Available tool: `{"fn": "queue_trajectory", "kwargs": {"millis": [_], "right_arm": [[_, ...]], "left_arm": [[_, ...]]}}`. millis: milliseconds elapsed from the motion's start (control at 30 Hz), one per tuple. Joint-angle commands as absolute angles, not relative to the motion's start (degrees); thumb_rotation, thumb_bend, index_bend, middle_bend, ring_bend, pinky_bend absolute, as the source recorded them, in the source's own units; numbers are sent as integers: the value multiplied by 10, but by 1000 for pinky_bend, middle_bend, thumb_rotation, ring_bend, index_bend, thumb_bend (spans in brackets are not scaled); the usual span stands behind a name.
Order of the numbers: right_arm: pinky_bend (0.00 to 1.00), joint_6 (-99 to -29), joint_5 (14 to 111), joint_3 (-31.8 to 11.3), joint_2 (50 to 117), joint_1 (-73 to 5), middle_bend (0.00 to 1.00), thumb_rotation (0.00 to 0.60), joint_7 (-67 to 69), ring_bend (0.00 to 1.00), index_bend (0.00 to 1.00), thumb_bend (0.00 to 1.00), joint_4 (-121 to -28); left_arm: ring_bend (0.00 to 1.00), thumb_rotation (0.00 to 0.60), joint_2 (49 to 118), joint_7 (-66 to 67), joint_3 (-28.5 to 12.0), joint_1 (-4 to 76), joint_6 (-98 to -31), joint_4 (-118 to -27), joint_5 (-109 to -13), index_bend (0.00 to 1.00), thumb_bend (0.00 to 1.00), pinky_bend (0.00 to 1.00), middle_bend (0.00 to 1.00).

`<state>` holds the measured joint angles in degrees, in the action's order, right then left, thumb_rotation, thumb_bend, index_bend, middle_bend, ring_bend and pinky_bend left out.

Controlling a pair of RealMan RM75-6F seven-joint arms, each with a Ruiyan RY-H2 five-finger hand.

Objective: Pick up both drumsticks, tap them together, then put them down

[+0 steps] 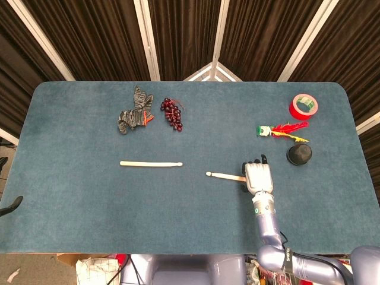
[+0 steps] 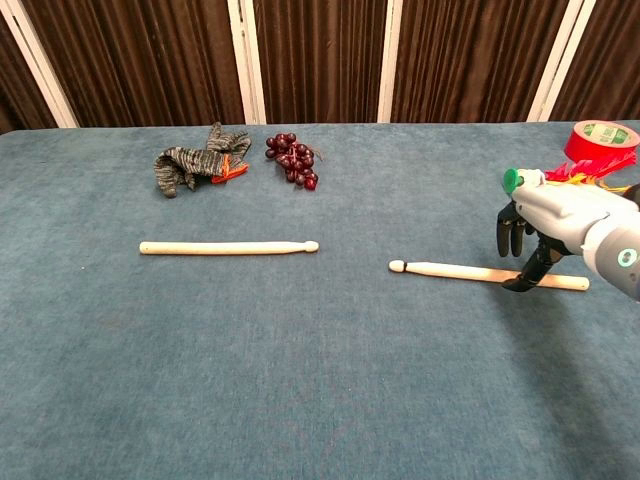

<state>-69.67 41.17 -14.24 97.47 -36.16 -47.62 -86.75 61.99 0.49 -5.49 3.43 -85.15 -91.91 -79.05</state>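
My right hand [image 1: 257, 177] hangs palm down over the right drumstick [image 2: 487, 273], near the front-right part of the blue table [image 1: 89, 208]. Fingers [image 2: 514, 236] point down on the far side of the stick, thumb [image 2: 528, 270] comes down on the near side, tip at or just touching the stick. Fingers are apart and not wrapped round it; the stick lies flat on the table, so nothing is lifted. Head view hides the stick's middle under my hand; only the tip end [image 1: 224, 175] shows, pointing left. In the chest view the butt end sticks out to the right past the thumb.

My left hand [image 1: 10, 206] is only a dark sliver at the left edge of the head view, off the table; cannot tell how it is set.

The left drumstick [image 1: 151, 164] lies flat left of centre, tip pointing right, well apart from the other stick and from both hands.

Further back on the right: a black round lid [image 1: 299, 154], then a feathered toy [image 1: 281, 130] with a green end, then a red tape roll [image 1: 304, 106] near the far right corner. Far left of centre: a grey striped cloth toy [image 1: 133, 117] with a bunch of dark grapes [image 1: 172, 113] just beside it.
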Motion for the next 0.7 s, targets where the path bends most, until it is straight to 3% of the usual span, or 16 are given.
{"fn": "queue_trajectory", "kwargs": {"millis": [33, 367, 700], "right_arm": [[91, -693, 416, -140, 982, -368, 440, 600, -472, 284, 503, 266, -853], [91, -692, 416, -140, 978, -370, 477, 600, -463, 311, 519, 344, -841], [91, -683, 412, -129, 971, -362, 477, 600, -446, 311, 519, 345, -841]], "left_arm": [[0, 600, 620, 5, -55, 34, -852, -919, -790, 77, 324, 0, 85], [0, 600, 622, 13, -56, 35, -849, -921, -785, 82, 325, 0, 84], [0, 600, 624, 23, -55, 37, -848, -924, -785, 83, 325, 0, 84]]}}
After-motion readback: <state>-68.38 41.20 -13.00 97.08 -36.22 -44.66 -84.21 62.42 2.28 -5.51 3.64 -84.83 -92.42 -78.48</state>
